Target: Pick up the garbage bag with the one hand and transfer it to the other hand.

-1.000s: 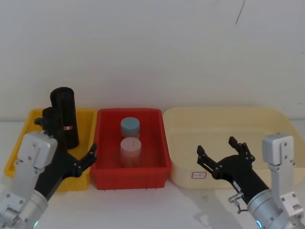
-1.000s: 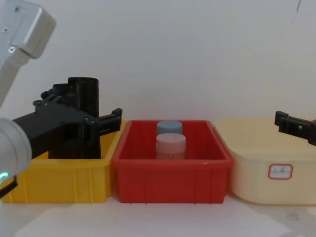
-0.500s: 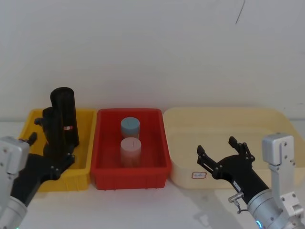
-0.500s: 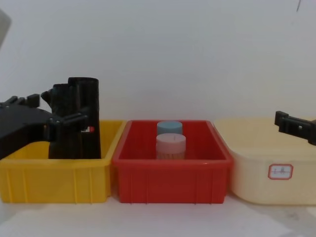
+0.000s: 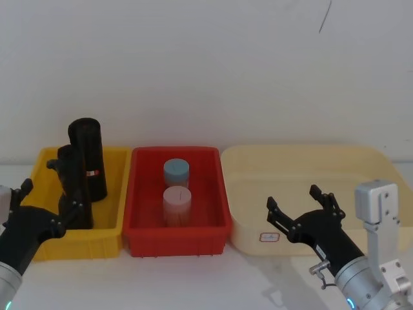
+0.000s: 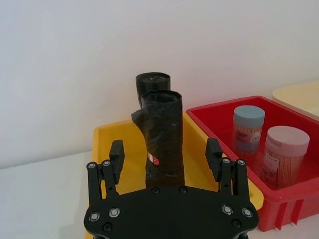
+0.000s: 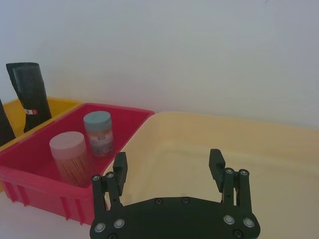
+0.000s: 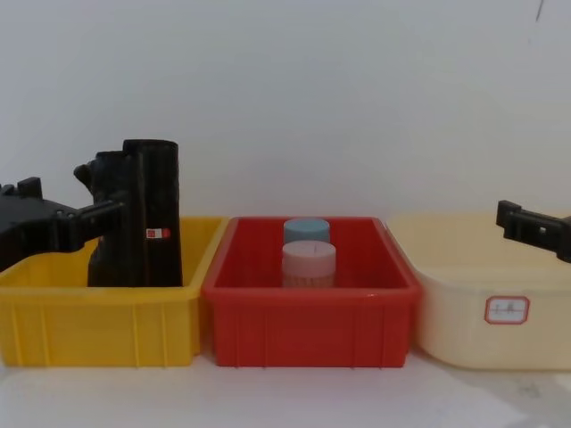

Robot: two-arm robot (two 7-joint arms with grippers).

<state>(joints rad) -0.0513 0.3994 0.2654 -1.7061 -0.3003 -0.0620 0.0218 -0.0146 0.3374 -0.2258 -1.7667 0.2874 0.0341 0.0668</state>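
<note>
The garbage bag [image 5: 70, 187] [image 8: 107, 223] [image 6: 167, 129] is a labelled black crinkled roll standing upright at the front of the yellow bin [image 5: 110, 236]. A taller black roll with a red-and-white label [image 5: 88, 155] [image 8: 153, 205] [image 7: 27, 92] stands right behind it. My left gripper [image 5: 51, 196] [image 6: 165, 146] [image 8: 64, 201] hovers at the bin's front-left, open and pointing at the bag. The bag lies ahead of its fingers, with nothing gripped. My right gripper [image 5: 293, 199] [image 7: 168, 157] is open and holds nothing, low in front of the cream tub [image 5: 361, 161].
A red bin [image 5: 139, 232] [image 8: 308, 312] between the yellow bin and the cream tub holds a blue-lidded jar [image 5: 176, 172] and a pink-lidded jar [image 5: 176, 203]. A white wall rises close behind the bins. Bare white table lies in front of them.
My left arm has drawn back leftward and toward me, from over the yellow bin's right side to its front-left corner, still open. The right gripper and both rolls have not moved.
</note>
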